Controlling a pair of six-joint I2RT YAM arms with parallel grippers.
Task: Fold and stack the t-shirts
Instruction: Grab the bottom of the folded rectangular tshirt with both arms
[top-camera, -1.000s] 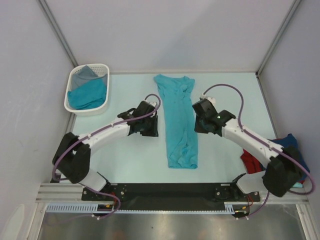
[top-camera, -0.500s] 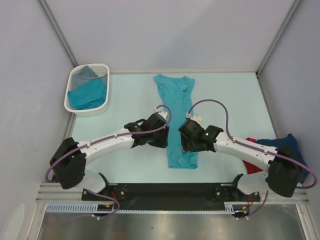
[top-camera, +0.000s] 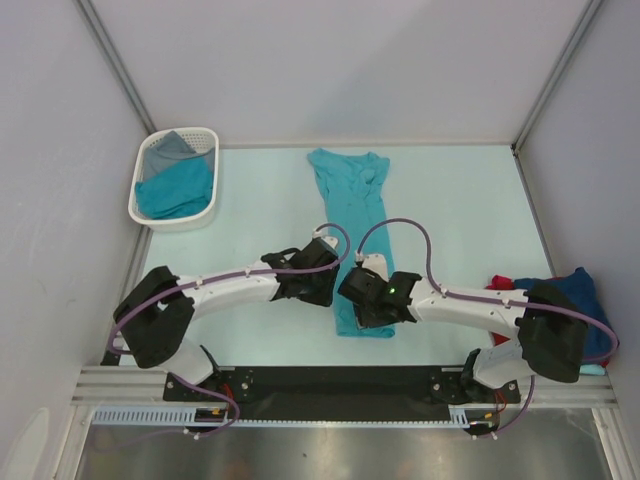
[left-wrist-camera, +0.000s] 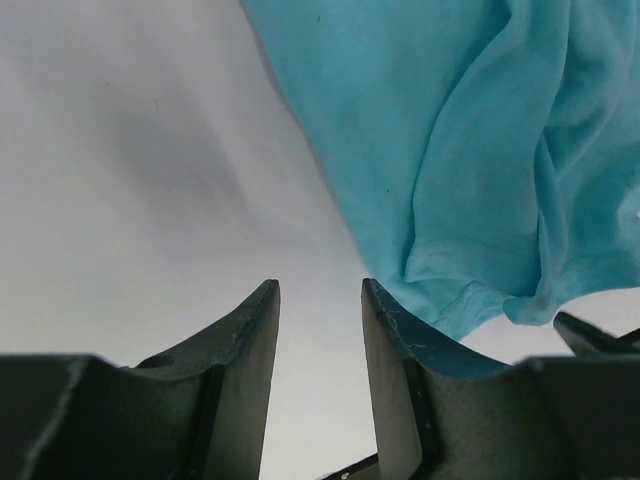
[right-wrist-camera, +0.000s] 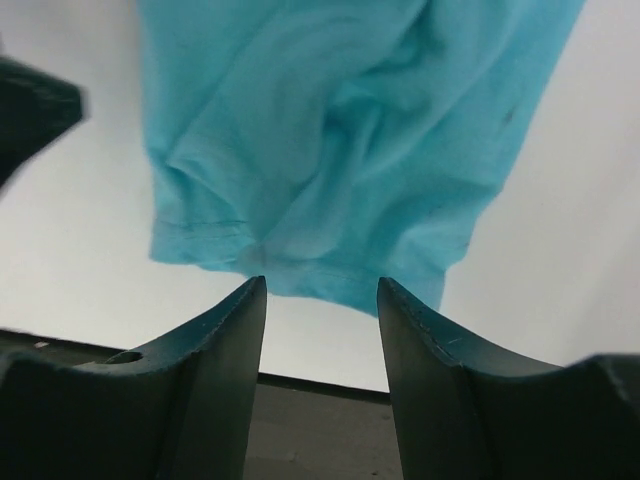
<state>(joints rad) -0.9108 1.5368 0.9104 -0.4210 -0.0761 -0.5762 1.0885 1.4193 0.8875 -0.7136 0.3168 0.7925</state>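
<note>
A teal t-shirt (top-camera: 352, 215), folded into a long narrow strip, lies flat down the middle of the table, its hem toward me. My left gripper (top-camera: 322, 292) is open and empty, low at the left side of the hem. In the left wrist view (left-wrist-camera: 320, 300) the teal shirt's corner (left-wrist-camera: 450, 150) lies just beside my right finger. My right gripper (top-camera: 372, 310) is open and empty over the hem. In the right wrist view (right-wrist-camera: 322, 290) the shirt's hem (right-wrist-camera: 340, 130) lies just past my fingertips. Both arms partly hide the shirt's near end in the top view.
A white slotted basket (top-camera: 170, 222) at the far left holds a teal shirt (top-camera: 178, 190) and a grey one (top-camera: 172, 145). A red shirt (top-camera: 497, 284) and a navy shirt (top-camera: 585, 290) lie heaped at the right edge, behind my right arm.
Both grippers have moved from the shirt's middle sides toward me and inward, and now sit at its near hem. The shirt has not moved.
</note>
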